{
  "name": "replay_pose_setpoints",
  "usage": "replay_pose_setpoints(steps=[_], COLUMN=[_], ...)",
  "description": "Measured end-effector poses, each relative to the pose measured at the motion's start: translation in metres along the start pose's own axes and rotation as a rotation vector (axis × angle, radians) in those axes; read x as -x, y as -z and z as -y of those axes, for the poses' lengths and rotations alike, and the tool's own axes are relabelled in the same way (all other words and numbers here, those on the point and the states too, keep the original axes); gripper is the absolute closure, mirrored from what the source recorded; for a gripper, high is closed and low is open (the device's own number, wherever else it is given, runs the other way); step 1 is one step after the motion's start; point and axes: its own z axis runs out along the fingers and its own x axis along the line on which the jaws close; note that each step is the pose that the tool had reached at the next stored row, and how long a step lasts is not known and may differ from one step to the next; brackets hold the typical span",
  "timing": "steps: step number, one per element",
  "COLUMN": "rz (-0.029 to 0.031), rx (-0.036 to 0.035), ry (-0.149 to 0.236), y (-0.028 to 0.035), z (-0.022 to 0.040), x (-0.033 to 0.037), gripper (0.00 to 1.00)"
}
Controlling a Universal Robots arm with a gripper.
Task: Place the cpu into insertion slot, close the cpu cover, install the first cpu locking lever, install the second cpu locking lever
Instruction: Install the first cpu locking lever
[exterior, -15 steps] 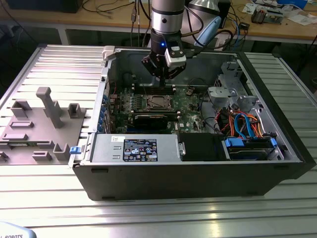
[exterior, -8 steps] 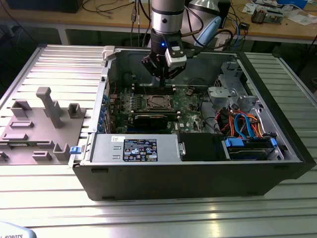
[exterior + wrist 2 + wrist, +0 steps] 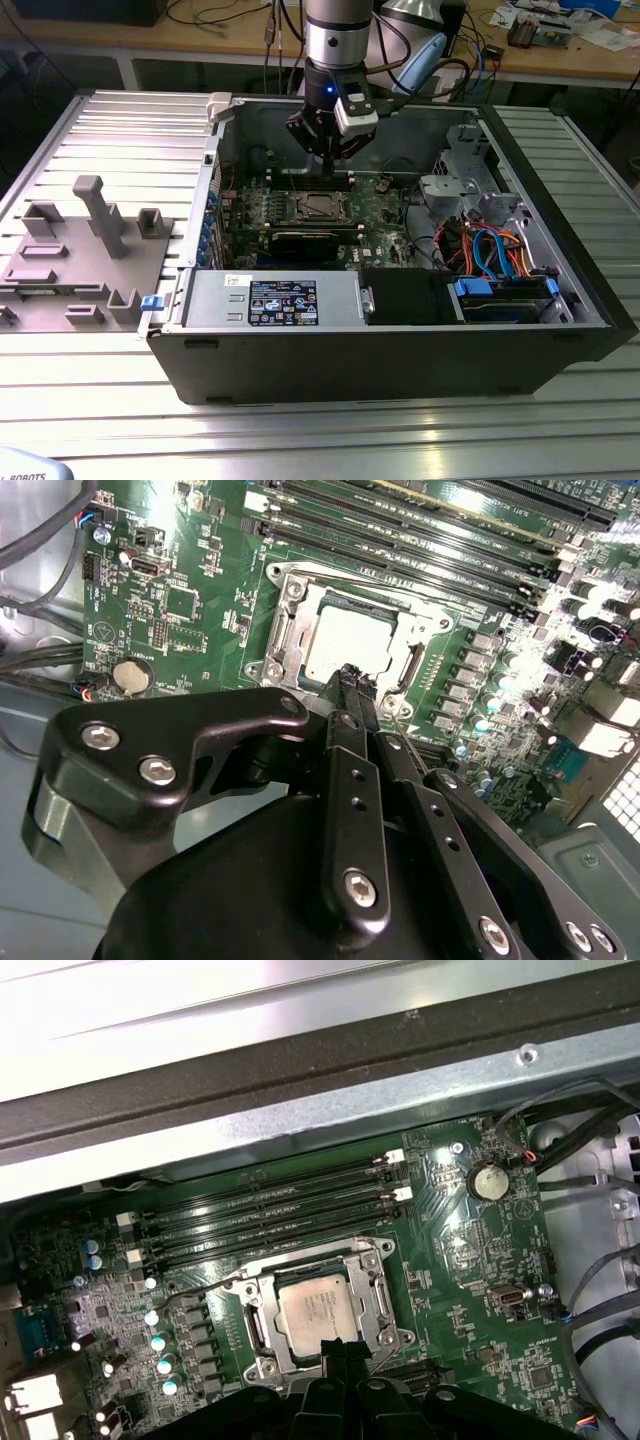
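black tool [image 3: 350, 672] pinched closed, above square silvery cpu [image 3: 347, 640]

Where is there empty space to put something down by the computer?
The slatted table is bare in front of the computer case and along the exterior view's right of it. Inside is crowded: green board, cables, gripper. Grey holders take the exterior view's left.
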Motion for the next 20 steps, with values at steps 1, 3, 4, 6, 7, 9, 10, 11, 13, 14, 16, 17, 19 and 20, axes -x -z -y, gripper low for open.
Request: replay_pose_setpoints(steps=[1, 3, 4, 6, 7, 9, 10, 11, 13, 14, 16, 17, 19, 20], rz=[0.0000, 0.0003, 0.0004, 0.0005, 0.0006, 0.0008, 0.0009, 0.0010, 0.0011, 0.0013, 0.0016, 0.0017, 0.0019, 0.0021], rx=[0.0000, 0.0002, 0.0004, 0.0006, 0.0006, 0.0008, 0.0009, 0.0010, 0.0011, 0.0013, 0.0016, 0.0017, 0.0018, 0.0020], ry=[0.002, 0.007, 0.009, 0.014, 0.015, 0.019, 0.022, 0.024, 0.028, 0.032, 0.039, 0.043, 0.047, 0.050], y=[0.0000, 0.0000, 0.0000, 0.0000, 0.0000, 0.0000, 0.0000, 0.0000, 0.0000, 0.0000, 0.0000, 0.0000, 0.0000, 0.0000], z=[0.0000, 0.0000, 0.0000, 0.0000, 0.0000, 0.0000, 0.0000, 0.0000, 0.0000, 0.0000, 0.0000, 0.0000, 0.0000, 0.0000], x=[0.0000, 0.0000, 0.0000, 0.0000, 0.0000, 0.0000, 0.0000, 0.0000, 0.0000, 0.0000, 0.0000, 0.0000, 0.0000, 0.0000], gripper=[0.89, 0.89, 0.89, 0.89, 0.89, 0.89, 0.89, 0.89, 0.89, 0.89, 0.89, 0.89, 0.89, 0.89])
